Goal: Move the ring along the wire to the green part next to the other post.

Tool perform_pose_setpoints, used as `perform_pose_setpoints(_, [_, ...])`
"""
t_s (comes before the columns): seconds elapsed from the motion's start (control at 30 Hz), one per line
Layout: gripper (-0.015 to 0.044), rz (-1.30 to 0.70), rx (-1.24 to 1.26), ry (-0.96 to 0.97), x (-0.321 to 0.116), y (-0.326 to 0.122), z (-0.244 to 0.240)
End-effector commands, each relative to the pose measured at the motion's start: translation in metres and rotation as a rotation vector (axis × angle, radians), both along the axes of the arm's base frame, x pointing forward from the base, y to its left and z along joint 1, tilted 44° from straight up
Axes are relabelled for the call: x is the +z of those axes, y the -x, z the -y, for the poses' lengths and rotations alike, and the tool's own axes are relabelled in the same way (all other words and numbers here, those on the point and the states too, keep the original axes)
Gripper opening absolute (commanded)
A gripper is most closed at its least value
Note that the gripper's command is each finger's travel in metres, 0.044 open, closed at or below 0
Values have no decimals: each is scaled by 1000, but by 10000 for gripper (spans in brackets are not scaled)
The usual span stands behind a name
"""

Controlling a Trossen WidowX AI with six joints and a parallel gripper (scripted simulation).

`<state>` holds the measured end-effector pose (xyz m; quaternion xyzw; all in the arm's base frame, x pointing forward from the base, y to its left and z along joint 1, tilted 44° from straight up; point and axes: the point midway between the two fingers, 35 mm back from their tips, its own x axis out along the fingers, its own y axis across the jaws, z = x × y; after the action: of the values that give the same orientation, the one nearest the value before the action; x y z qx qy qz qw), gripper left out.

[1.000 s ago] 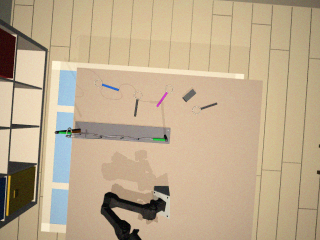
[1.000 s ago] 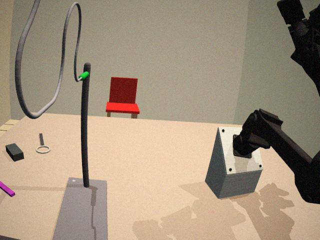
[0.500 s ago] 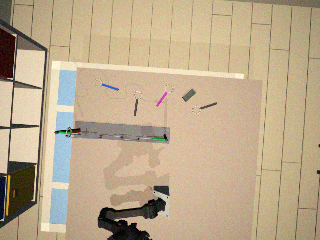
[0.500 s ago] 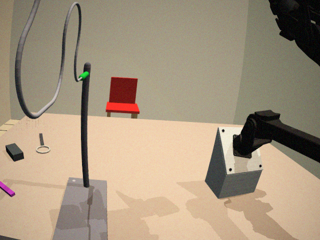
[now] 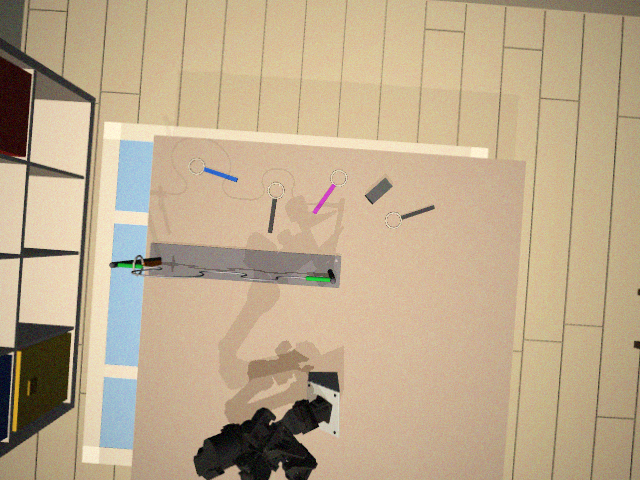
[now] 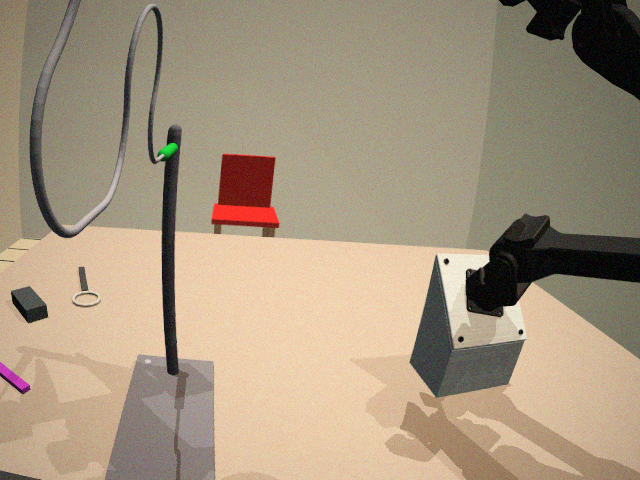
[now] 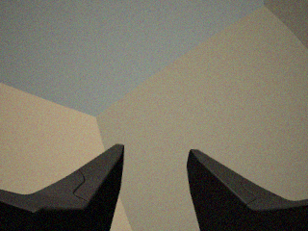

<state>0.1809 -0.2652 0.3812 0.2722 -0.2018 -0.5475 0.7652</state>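
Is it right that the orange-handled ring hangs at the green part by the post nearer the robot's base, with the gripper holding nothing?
Not the nearer post: in the top view the ring hangs at the far post, by the shelf unit. The gripper does hold nothing.

Top view: blue-handled ring (image 5: 220, 174), dark-handled ring (image 5: 272, 215) and magenta-handled ring (image 5: 324, 199) (image 6: 14, 378) lying across upper middle of frame; dark block (image 5: 378, 190) (image 6: 29, 304) right of them, second dark-handled ring (image 5: 417, 212) (image 6: 83, 279) near block. Shelf unit (image 5: 93, 134) along left edge, yellow-fronted box (image 5: 43, 382) in lower compartment. Exterior view: red chair (image 6: 246, 180) beyond tabletop (image 5: 429, 310) (image 6: 310, 310), upper middle of frame; magenta handle cut by left edge. Wrist view: plain walls (image 7: 231, 111).
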Motion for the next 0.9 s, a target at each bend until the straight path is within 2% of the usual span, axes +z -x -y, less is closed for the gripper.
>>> perform_pose_setpoints(0.0, [160,37,101,8,13,-39,-19])
perform_pose_setpoints(0.47, [160,144,422,4,45,-138,-113])
perform_pose_setpoints(0.87, [160,241,698,-39,68,-190,-228])
